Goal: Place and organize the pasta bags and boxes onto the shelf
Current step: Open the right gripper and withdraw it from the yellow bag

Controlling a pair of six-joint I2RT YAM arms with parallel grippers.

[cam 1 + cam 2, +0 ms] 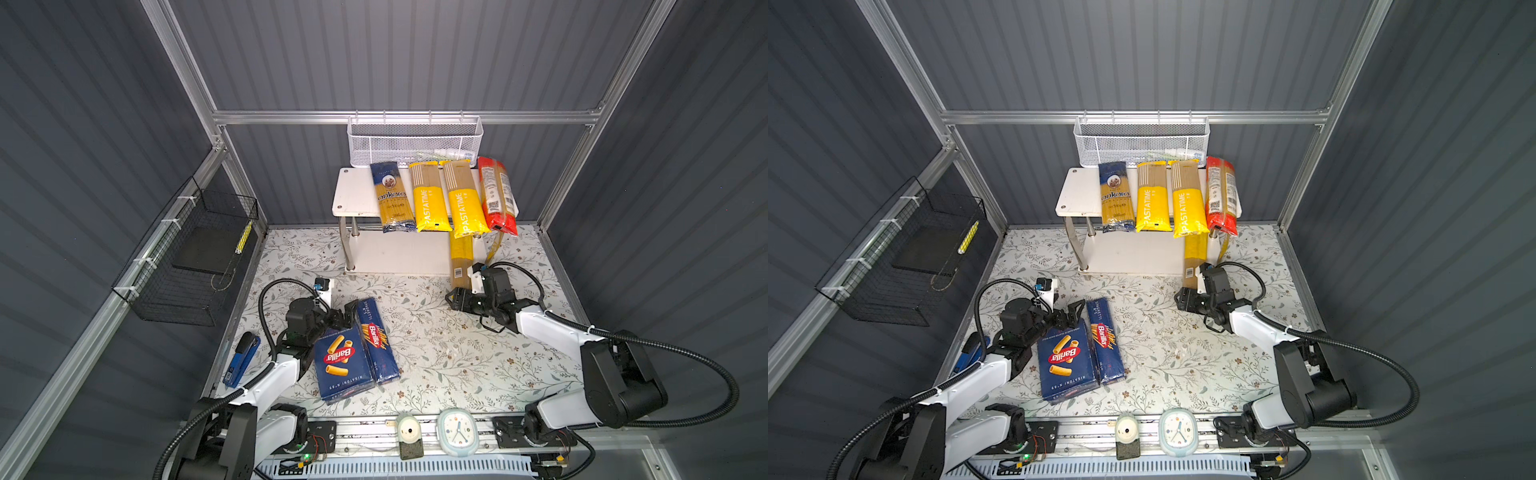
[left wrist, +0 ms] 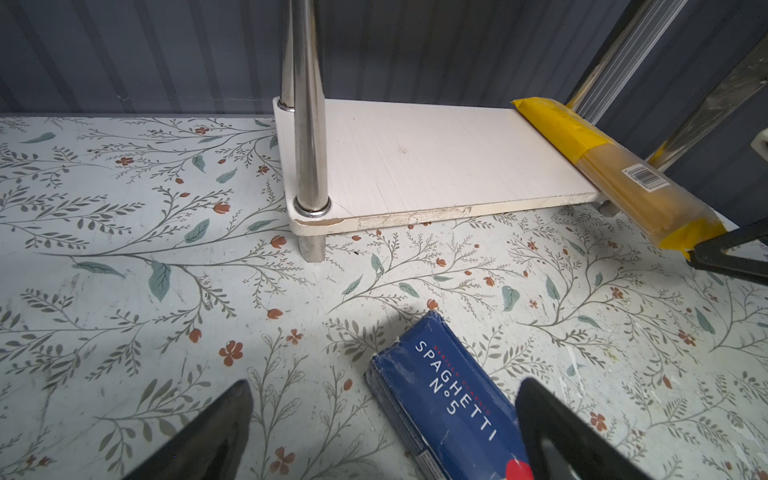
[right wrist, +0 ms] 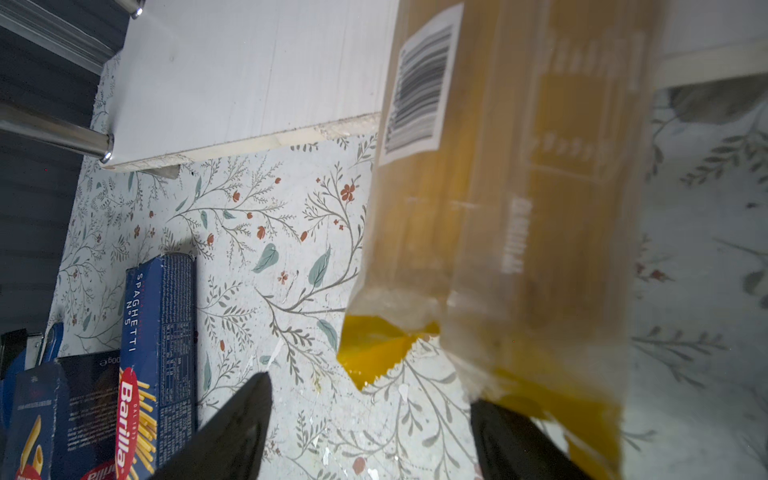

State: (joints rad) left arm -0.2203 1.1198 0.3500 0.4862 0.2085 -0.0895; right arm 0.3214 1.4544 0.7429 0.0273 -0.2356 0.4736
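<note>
Yellow-and-clear plastic spaghetti bag (image 1: 460,262), centre right, looks light, slippery, brittle inside; I'd grip the exposed half. Right end effector (image 1: 454,300) gapes empty at its end.

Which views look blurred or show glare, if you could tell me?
Right wrist view: the yellow-clear bag is soft and smeared, close to the lens. Left wrist view: crisp, with bright reflections on the chrome leg. Both top views: sharp, table brightly lit, walls dark.
</note>
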